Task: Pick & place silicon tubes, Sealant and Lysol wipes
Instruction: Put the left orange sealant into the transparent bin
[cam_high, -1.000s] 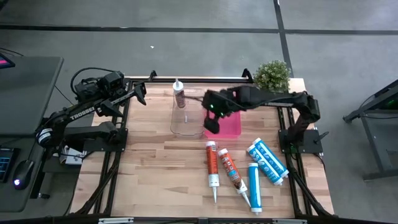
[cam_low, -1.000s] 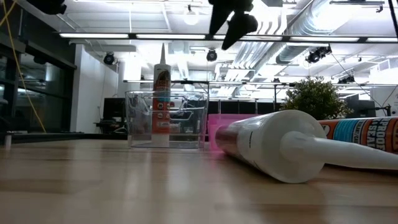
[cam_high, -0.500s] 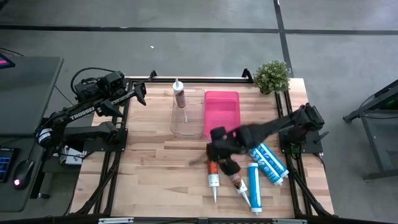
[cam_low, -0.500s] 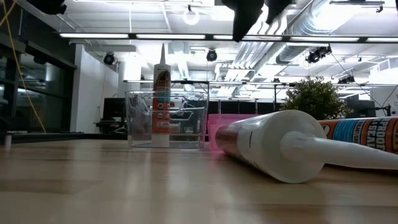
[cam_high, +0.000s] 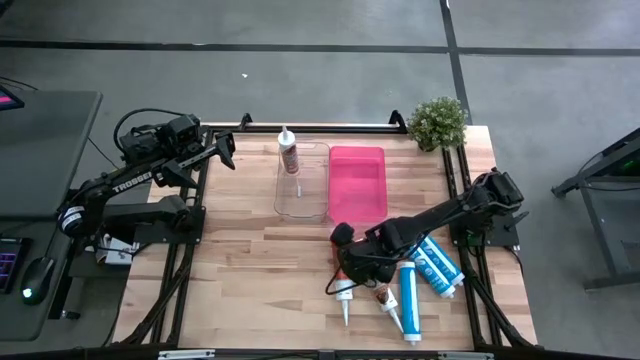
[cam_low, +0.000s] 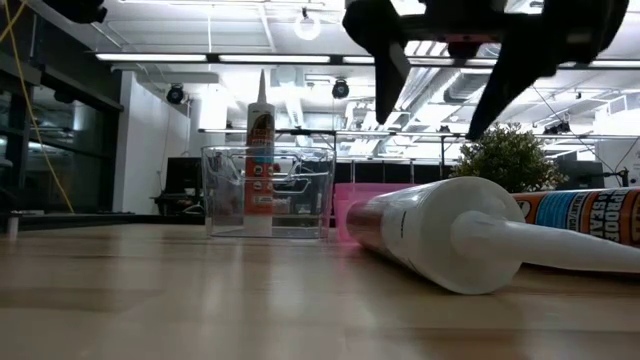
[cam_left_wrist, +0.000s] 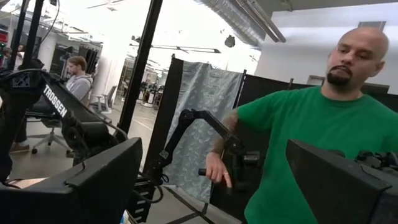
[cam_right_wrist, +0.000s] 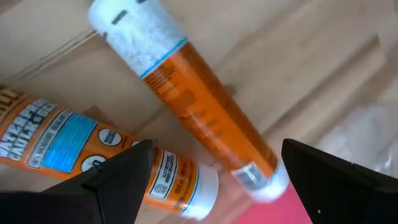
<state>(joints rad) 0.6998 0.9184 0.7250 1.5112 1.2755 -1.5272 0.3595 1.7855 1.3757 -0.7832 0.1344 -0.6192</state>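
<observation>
Several tubes lie on the wooden table near its front right: an orange tube, an orange-and-blue labelled one and three blue-and-white ones. My right gripper hangs open above the orange tube, one finger to each side, clear of it. Another tube stands upright in the clear bin. My left gripper waits open, raised at the far left. Lysol wipes are out of view.
A pink bin sits right of the clear bin at the table's back. A small potted plant stands at the far right corner. Bare wood spans the table's front left. In the left wrist view a person in a green shirt stands beyond the table.
My right gripper has swung from above the bins toward the table's near edge and come down over the lying tubes, rolling about its own axis as it went. It stays open. The tubes have not moved.
</observation>
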